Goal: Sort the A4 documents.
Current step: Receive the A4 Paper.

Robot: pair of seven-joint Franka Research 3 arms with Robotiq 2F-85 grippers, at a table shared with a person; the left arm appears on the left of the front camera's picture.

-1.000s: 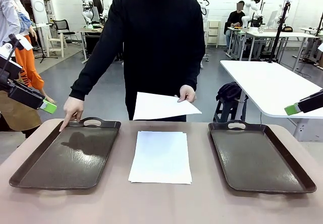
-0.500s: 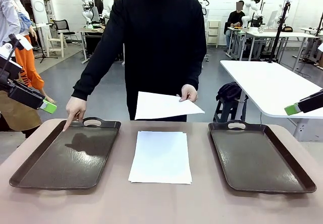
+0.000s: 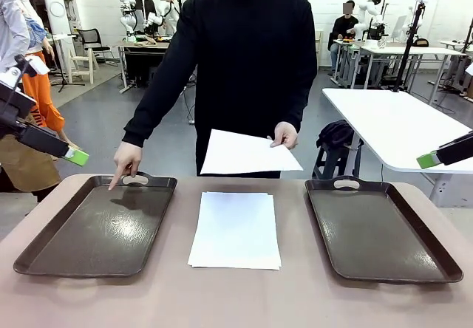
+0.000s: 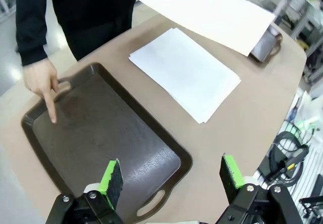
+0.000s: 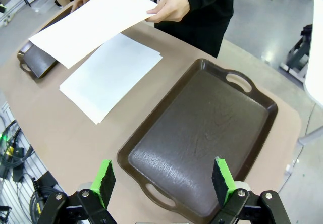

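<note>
- The person's pointing hand (image 3: pixel 127 159) has slid right along the far rim of the left tray (image 3: pixel 44 247).
- Left gripper (image 4: pixel 170 171) and right gripper (image 5: pixel 161 176) hold their jaws wide apart, empty.
- One A4 sheet (image 3: pixel 247 153) droops from the person's other hand (image 3: pixel 284 134), above the stack (image 3: pixel 236 228) at frame centre. Being limp, it may crumple or slip when pinched.
- Matte brown surface (image 3: pixel 295 298); a grey-floored lab with white tables (image 3: pixel 392 121) lies behind.

A lab hall: white worktables (image 3: pixel 392 125), a black stand (image 3: pixel 411 43), grey floor (image 3: pixel 96 121).
</note>
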